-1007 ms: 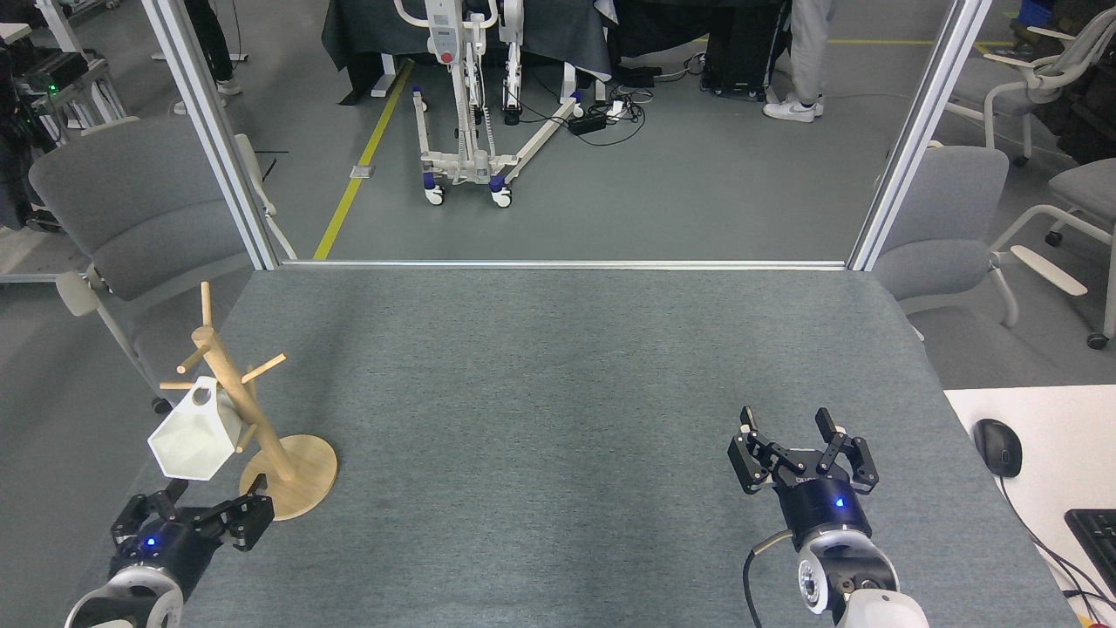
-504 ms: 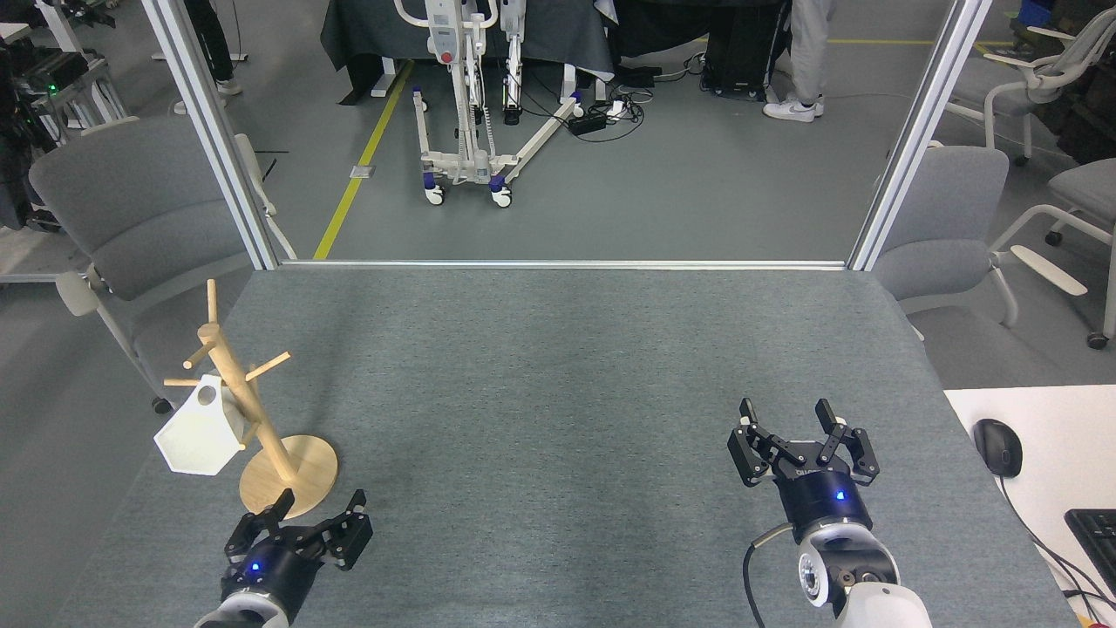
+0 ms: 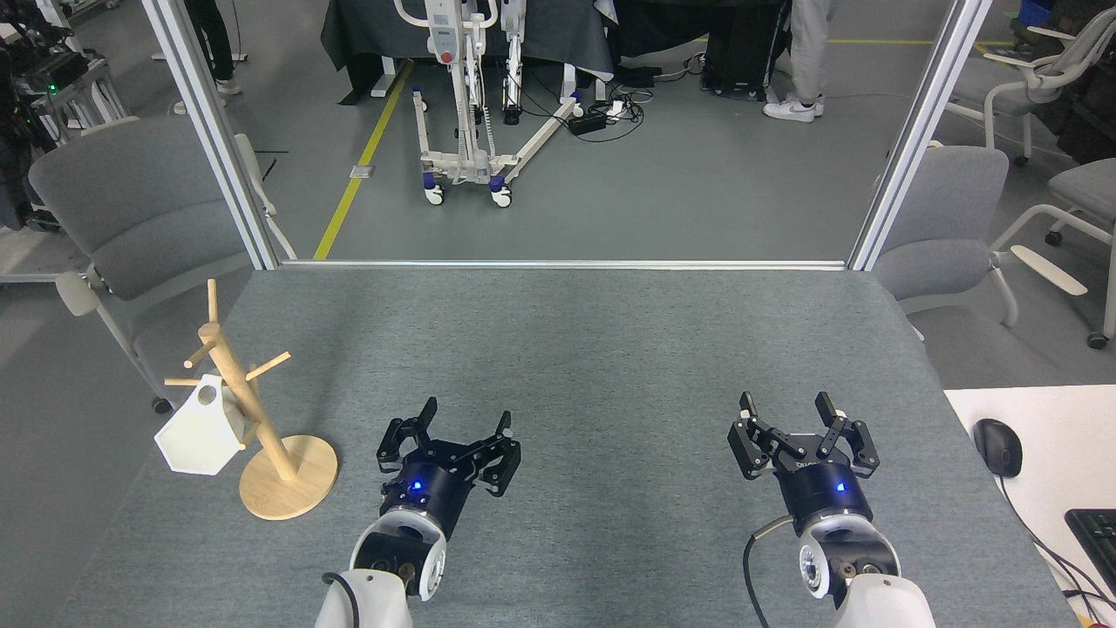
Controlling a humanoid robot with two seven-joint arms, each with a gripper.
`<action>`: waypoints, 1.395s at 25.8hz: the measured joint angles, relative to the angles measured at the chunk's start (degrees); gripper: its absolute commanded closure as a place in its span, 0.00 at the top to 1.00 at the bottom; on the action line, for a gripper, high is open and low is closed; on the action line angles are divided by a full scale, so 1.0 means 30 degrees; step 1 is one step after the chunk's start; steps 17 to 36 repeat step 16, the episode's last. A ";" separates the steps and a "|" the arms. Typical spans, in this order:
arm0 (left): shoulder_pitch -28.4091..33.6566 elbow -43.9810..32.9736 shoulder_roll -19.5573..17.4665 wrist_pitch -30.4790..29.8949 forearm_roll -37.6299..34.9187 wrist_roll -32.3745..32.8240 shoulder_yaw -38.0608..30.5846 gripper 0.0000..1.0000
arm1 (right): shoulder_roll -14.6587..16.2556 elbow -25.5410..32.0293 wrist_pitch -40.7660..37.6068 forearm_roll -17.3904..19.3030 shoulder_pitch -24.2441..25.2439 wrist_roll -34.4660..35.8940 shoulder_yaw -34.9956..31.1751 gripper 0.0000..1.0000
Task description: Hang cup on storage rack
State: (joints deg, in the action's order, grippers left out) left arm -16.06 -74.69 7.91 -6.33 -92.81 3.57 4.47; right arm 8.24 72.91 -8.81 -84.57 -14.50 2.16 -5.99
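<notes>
The cup (image 3: 202,436) hangs from a lower peg on the left side of the rack (image 3: 253,419), its tab with the round hole against the post, its body clear of the round base. The rack stands near the left edge of the grey table (image 3: 558,349). The left gripper (image 3: 464,418) hovers over the table to the right of the rack, well apart from it, jaws spread and empty. The right gripper (image 3: 785,406) hovers much farther right of the rack, also spread and empty.
</notes>
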 measured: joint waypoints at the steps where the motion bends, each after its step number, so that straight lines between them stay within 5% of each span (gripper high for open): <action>1: -0.0254 -0.0089 0.0016 0.0364 -0.0001 0.0030 0.0369 0.98 | -0.0041 -0.0028 0.0024 -0.0001 0.0001 0.0000 -0.0014 1.00; 36: 0.0057 -0.1161 -0.0226 0.0678 0.0081 0.0180 0.0355 0.98 | -0.0276 0.0017 0.0368 0.0240 -0.0101 0.0212 -0.0272 1.00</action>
